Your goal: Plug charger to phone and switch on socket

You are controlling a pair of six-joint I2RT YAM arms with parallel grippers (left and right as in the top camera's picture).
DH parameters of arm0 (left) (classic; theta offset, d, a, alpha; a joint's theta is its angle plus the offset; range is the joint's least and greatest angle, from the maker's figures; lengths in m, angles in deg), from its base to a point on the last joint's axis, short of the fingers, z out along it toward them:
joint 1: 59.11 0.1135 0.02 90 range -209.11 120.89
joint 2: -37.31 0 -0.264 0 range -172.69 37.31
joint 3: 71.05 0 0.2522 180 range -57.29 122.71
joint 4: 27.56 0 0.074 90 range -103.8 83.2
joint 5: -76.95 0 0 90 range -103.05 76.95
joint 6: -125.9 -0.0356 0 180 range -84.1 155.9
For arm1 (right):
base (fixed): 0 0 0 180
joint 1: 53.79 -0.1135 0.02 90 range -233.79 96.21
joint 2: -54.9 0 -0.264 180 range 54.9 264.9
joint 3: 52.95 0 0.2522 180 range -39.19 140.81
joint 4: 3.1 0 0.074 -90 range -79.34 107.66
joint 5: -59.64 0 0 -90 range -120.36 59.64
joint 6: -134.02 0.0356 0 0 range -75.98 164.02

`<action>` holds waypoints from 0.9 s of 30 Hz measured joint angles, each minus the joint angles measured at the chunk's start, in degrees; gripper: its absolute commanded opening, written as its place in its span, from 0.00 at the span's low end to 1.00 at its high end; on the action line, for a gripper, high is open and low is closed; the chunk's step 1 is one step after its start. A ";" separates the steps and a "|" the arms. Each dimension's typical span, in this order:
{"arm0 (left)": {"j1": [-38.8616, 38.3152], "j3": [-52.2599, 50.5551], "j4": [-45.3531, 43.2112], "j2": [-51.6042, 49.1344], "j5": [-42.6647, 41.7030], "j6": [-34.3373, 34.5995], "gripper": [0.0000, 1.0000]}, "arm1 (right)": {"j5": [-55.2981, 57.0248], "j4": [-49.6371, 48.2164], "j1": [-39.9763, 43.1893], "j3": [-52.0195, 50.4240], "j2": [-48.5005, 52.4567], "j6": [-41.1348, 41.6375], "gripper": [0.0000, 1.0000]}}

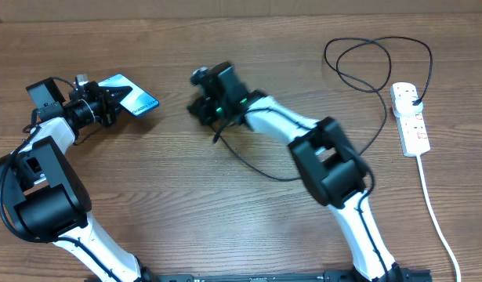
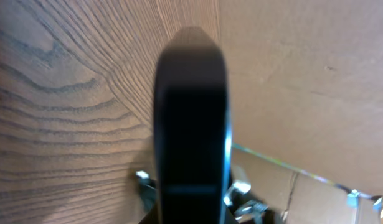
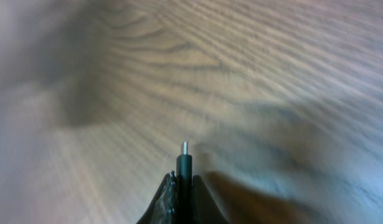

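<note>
The phone (image 1: 131, 95), slim with a light blue screen, is held tilted at the far left by my left gripper (image 1: 107, 103), which is shut on it. In the left wrist view the phone (image 2: 191, 118) fills the middle as a dark slab between the fingers. My right gripper (image 1: 203, 106) is shut on the charger's black connector tip (image 3: 184, 168), which sticks out between its fingers above the wood. The charger cable (image 1: 358, 66) runs right in loops to its black plug (image 1: 415, 102) in the white socket strip (image 1: 409, 117).
The socket's white cord (image 1: 433, 211) trails toward the front right edge. A brown cardboard wall (image 2: 303, 81) stands behind the table's far edge. The wooden tabletop (image 1: 186, 204) spans the view.
</note>
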 measured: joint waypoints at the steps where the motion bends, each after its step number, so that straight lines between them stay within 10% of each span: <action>1: -0.09 0.00 0.02 0.00 -0.11 -0.76 0.04 | -3.08 1.99 1.20 -0.02 -0.81 0.33 0.04; 13: -10.27 0.02 -1.18 0.00 -3.30 -3.61 0.04 | -29.49 38.47 10.10 -0.11 -13.57 -6.75 0.04; 27: -21.99 0.13 -16.59 0.00 -3.76 9.64 0.04 | -55.56 81.29 31.32 -20.61 -18.43 -58.49 0.04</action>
